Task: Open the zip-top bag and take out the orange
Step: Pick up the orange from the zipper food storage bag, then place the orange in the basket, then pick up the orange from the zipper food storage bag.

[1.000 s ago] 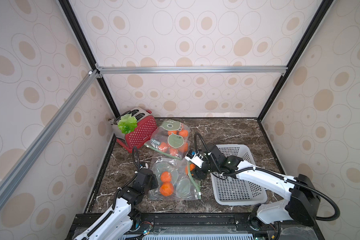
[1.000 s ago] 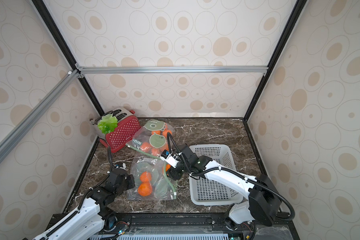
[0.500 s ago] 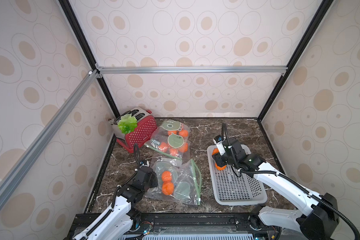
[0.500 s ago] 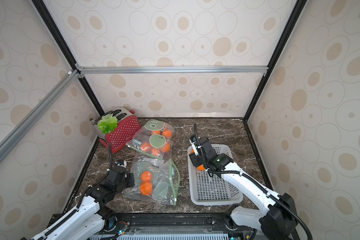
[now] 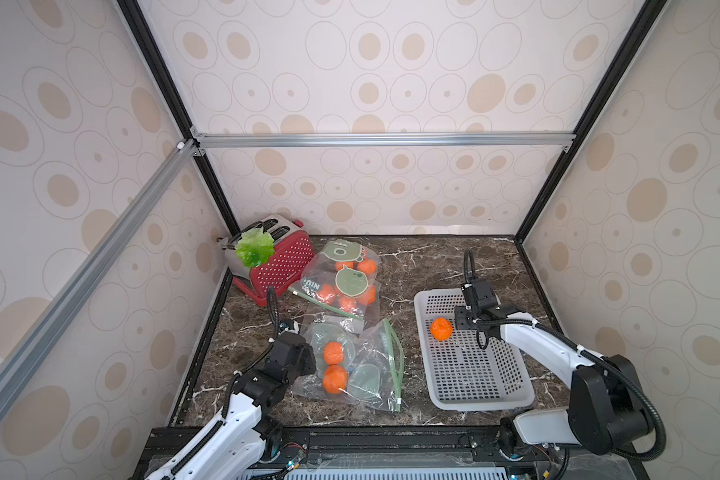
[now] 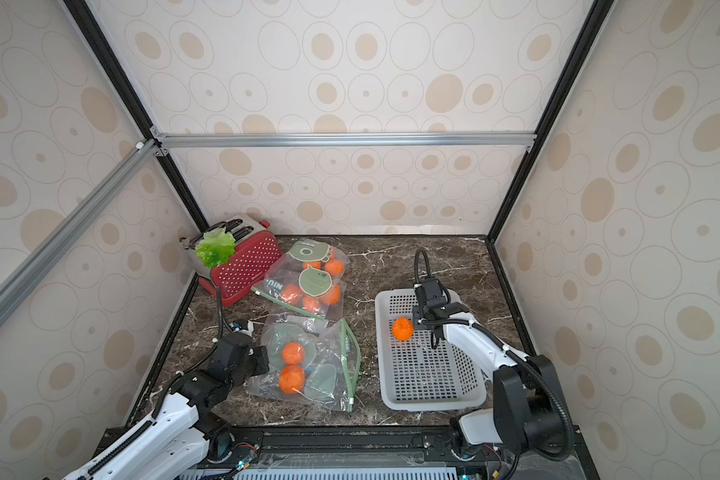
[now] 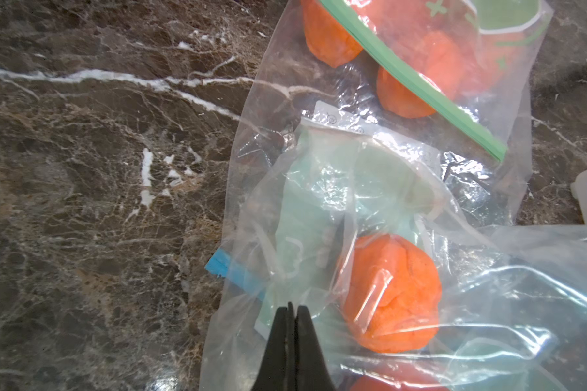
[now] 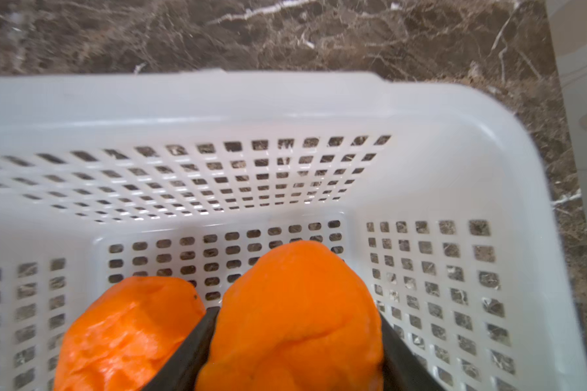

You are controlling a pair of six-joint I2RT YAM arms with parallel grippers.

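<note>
Within the last second the right end effector (image 5: 449, 327) has carried the orange (image 5: 440, 329) away from the mouth of the zip-top bag (image 5: 362, 374) and over the white basket (image 5: 481, 405), while the left arm has hardly stirred. In both top views the basket sits around 4 o'clock on the table (image 5: 412, 257) and the bag around 6 o'clock, with two more oranges (image 5: 334, 379) inside. The carried orange hangs near the basket's 11 o'clock corner, and the left end effector (image 5: 311, 362) sits at the bag's 9 o'clock edge. The left wrist view adds that its fingers (image 7: 278, 338) are pressed together with clear bag film caught at the tips, apparently anchoring the bag. The right wrist view shows fingers (image 8: 190, 352) clamped on either side of the orange (image 8: 295, 321) just above the basket floor. It also shows a second orange (image 8: 129, 331) just outside one finger, which the top views do not separate. The extraction looks done. The step in hand is the set-down, which calls for spreading the jaws low without knocking the neighbour.
</note>
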